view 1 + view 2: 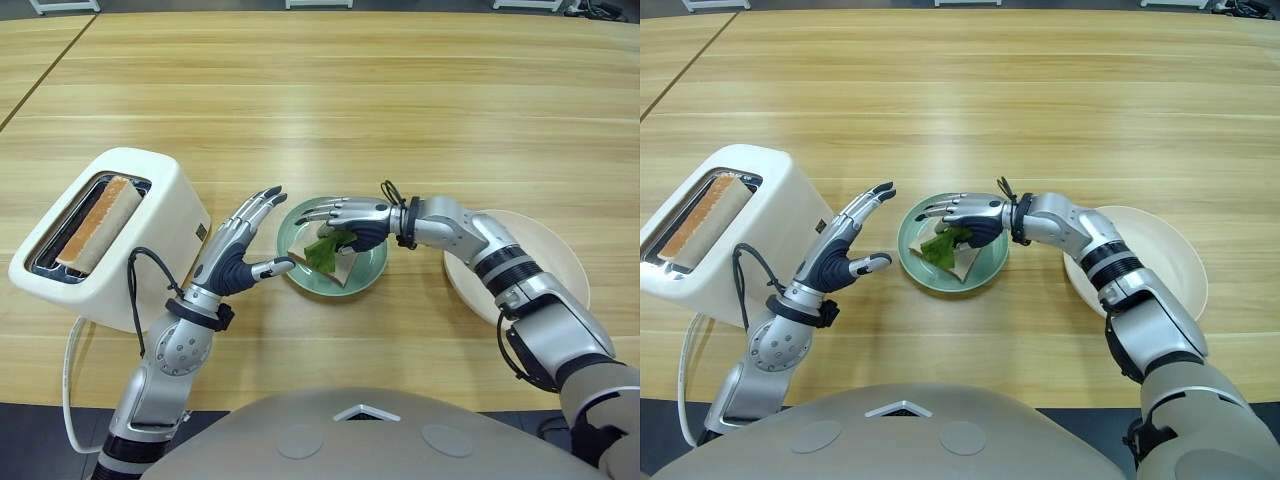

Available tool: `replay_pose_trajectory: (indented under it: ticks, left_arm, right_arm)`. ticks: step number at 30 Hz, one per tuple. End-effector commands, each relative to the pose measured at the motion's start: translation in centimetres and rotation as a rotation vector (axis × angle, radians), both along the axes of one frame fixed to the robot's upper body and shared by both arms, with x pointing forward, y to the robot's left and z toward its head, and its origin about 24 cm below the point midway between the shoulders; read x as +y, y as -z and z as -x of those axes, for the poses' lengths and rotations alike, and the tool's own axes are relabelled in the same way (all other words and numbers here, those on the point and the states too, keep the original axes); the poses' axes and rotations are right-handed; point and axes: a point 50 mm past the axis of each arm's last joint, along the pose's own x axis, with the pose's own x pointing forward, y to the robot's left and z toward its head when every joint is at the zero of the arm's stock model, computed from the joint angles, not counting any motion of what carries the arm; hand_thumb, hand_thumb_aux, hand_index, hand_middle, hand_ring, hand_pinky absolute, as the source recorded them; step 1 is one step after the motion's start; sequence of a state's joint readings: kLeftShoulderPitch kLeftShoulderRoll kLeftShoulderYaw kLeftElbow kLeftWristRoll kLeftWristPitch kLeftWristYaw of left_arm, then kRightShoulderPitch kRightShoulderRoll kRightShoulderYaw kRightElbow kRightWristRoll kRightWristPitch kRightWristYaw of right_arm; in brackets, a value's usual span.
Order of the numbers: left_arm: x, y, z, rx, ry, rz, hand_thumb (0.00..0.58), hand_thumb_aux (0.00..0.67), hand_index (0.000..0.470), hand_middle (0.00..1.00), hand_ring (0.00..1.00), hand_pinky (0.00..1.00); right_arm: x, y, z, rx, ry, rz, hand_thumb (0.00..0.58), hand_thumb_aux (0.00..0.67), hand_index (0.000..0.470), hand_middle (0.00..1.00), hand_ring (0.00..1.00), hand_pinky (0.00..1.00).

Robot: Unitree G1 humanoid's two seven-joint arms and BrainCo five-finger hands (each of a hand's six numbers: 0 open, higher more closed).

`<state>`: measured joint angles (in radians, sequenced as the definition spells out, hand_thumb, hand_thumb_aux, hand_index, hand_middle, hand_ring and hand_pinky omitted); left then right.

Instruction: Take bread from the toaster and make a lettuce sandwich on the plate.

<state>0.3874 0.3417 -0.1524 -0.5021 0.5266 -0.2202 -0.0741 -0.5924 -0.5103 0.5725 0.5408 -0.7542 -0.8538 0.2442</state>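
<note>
A white toaster (160, 215) stands at the left with a slice of bread (100, 222) upright in its slot. A green plate (372, 268) in the middle holds a slice of bread (347, 270) with a lettuce leaf (326, 250) on it. My right hand (352, 220) hovers over the plate, fingers stretched out flat, with its thumb touching the lettuce from above. Between the toaster and the plate is my left hand (238, 250), open, fingers spread and pointing away, holding nothing.
A shallow cream bowl (555, 258) sits to the right of the plate, under my right forearm. The toaster's white cord (68, 375) loops off the table's near edge. Wide wooden table surface (350, 100) stretches beyond.
</note>
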Motion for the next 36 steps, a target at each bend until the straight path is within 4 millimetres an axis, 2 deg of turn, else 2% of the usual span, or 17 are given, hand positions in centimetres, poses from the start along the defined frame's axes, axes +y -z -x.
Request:
replay_pose_trajectory:
  ticks: [1, 4, 5, 6, 11, 17, 21, 24, 27, 29, 35, 36]
  left_arm:
    - [0.0, 0.5, 0.2, 0.032, 0.014, -0.006, 0.0, 0.0, 0.0, 0.0, 0.0, 0.0]
    - [0.0, 0.5, 0.3, 0.036, 0.014, -0.008, 0.0, 0.0, 0.0, 0.0, 0.0, 0.0]
    - [0.0, 0.5, 0.3, 0.036, 0.015, -0.009, 0.0, 0.0, 0.0, 0.0, 0.0, 0.0]
    - [0.0, 0.5, 0.3, 0.036, 0.017, -0.01, 0.0, 0.0, 0.0, 0.0, 0.0, 0.0]
    - [0.1, -0.2, 0.5, 0.015, 0.022, -0.017, 0.0, 0.0, 0.0, 0.0, 0.0, 0.0]
    - [1.2, -4.1, 1.7, -0.098, -0.001, -0.035, 0.0, 0.0, 0.0, 0.0, 0.0, 0.0]
    - [4.0, -8.5, 3.2, -0.249, -0.118, -0.172, 0.0, 0.0, 0.0, 0.0, 0.0, 0.0]
    - [6.8, -10.4, 3.9, -0.297, -0.266, -0.348, 0.0, 0.0, 0.0, 0.0, 0.0, 0.0]
    - [10.5, -10.0, 4.3, -0.246, -0.448, -0.622, 0.0, 0.0, 0.0, 0.0, 0.0, 0.0]
    - [12.5, -9.0, 4.6, -0.169, -0.528, -0.721, 0.0, 0.0, 0.0, 0.0, 0.0, 0.0]
    - [14.9, -5.1, 5.3, 0.067, -0.599, -0.724, 0.0, 0.0, 0.0, 0.0, 0.0, 0.0]
    - [15.2, -4.9, 5.4, 0.084, -0.612, -0.718, 0.045, 0.026, 0.018, 0.0, 0.0, 0.0]
  right_arm:
    - [-0.1, -0.3, -0.6, -0.149, 0.029, 0.018, 0.48, 0.391, 0.275, 0.0, 0.0, 0.0]
    - [-0.5, -1.6, -0.8, -0.209, 0.052, -0.05, 0.436, 0.336, 0.236, 0.0, 0.0, 0.0]
    - [-0.6, -1.9, -0.7, -0.221, 0.057, -0.066, 0.258, 0.171, 0.12, 0.0, 0.0, 0.0]
    - [-0.8, -2.3, -0.6, -0.231, 0.061, -0.079, 0.0, 0.0, 0.0, 0.0, 0.0, 0.0]
    - [-2.2, -3.5, 0.0, -0.287, 0.078, -0.08, 0.0, 0.0, 0.0, 0.0, 0.0, 0.0]
    - [-3.7, -3.8, 0.6, -0.268, 0.125, -0.077, 0.0, 0.0, 0.0, 0.0, 0.0, 0.0]
    - [-4.5, -3.9, 1.6, -0.233, 0.145, -0.102, 0.0, 0.0, 0.0, 0.0, 0.0, 0.0]
    - [-5.6, -4.9, 2.3, -0.219, 0.186, -0.177, 0.0, 0.0, 0.0, 0.0, 0.0, 0.0]
    - [-6.3, -5.6, 3.3, -0.213, 0.21, -0.233, 0.0, 0.0, 0.0, 0.0, 0.0, 0.0]
    - [-6.6, -5.8, 3.9, -0.204, 0.22, -0.256, 0.0, 0.0, 0.0, 0.0, 0.0, 0.0]
    - [-7.2, -5.4, 5.1, -0.162, 0.246, -0.281, 0.0, 0.0, 0.0, 0.0, 0.0, 0.0]
    - [-7.2, -5.3, 5.2, -0.158, 0.248, -0.283, 0.0, 0.0, 0.0, 0.0, 0.0, 0.0]
